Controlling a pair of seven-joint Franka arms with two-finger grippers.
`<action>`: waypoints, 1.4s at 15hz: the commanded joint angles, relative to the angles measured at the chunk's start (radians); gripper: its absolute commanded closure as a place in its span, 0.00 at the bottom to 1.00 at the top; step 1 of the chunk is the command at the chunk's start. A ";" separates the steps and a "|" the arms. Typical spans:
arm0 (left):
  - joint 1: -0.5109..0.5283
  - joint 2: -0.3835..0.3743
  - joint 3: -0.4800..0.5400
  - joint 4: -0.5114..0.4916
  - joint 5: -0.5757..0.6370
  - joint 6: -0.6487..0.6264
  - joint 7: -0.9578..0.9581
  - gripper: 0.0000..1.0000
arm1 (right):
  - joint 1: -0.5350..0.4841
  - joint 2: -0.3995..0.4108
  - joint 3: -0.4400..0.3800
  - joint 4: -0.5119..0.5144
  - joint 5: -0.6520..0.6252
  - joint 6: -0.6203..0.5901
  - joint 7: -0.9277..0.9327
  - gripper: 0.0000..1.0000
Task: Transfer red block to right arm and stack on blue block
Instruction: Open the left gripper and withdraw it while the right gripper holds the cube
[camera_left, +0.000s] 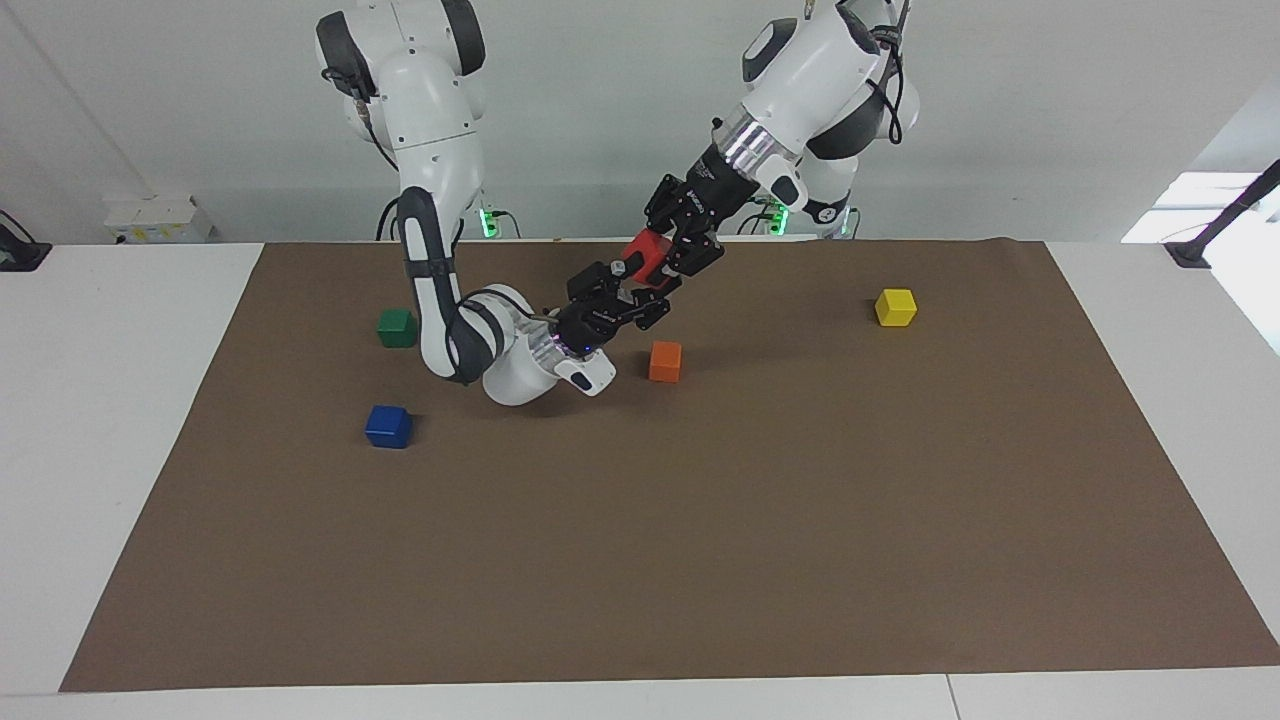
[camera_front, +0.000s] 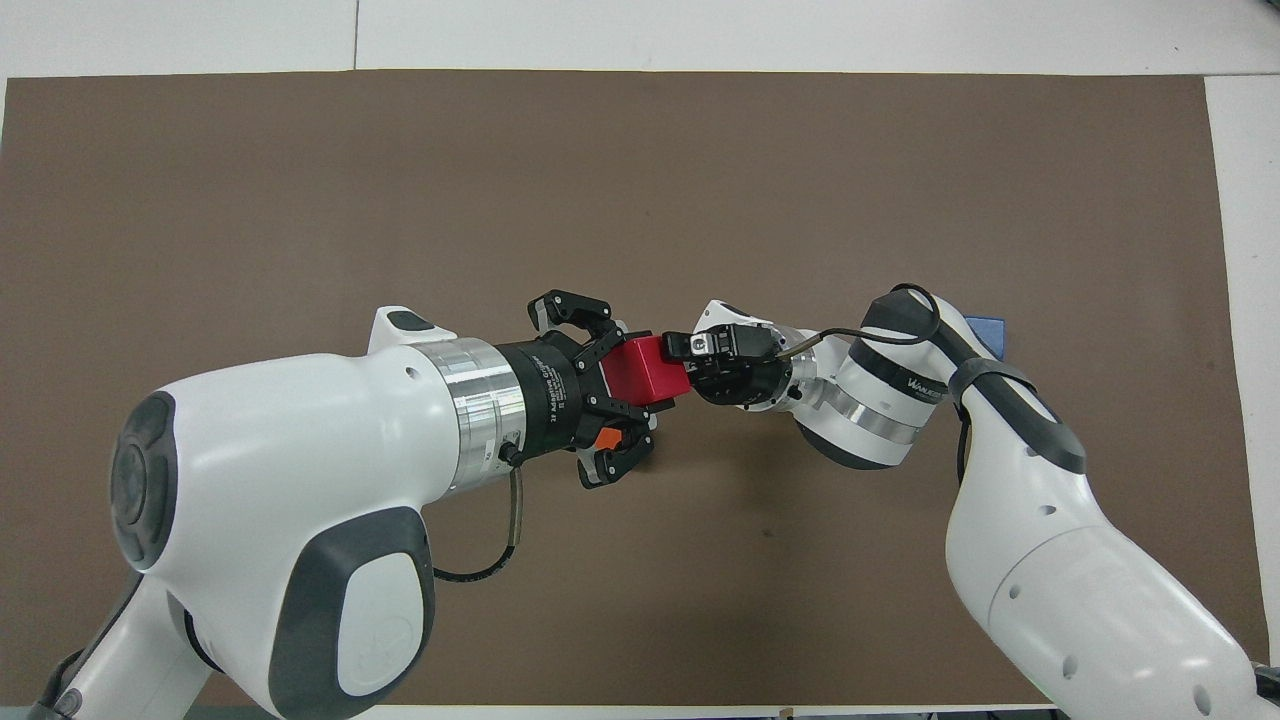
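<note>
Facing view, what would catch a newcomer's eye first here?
The two arms meeting in mid-air over the brown mat: the left gripper holds the red block while the right gripper reaches up around its other end, above the orange block. The blue block lies by itself on the right arm's side of the mat.

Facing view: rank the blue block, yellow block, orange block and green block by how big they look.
1. blue block
2. orange block
3. yellow block and green block, about alike

The differences are slight, and the bigger-looking ones sit closer to this camera, so true sizes may match.
</note>
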 joint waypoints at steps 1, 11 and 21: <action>-0.015 -0.007 0.007 -0.013 -0.028 0.021 -0.007 1.00 | -0.007 0.010 0.006 0.017 0.001 0.015 -0.006 1.00; 0.133 -0.025 0.016 0.022 -0.011 -0.109 0.086 0.00 | -0.021 -0.059 0.001 0.010 -0.004 0.071 0.046 1.00; 0.542 -0.081 0.015 -0.023 0.189 -0.425 0.904 0.00 | -0.245 -0.318 -0.005 0.008 -0.635 0.412 0.222 1.00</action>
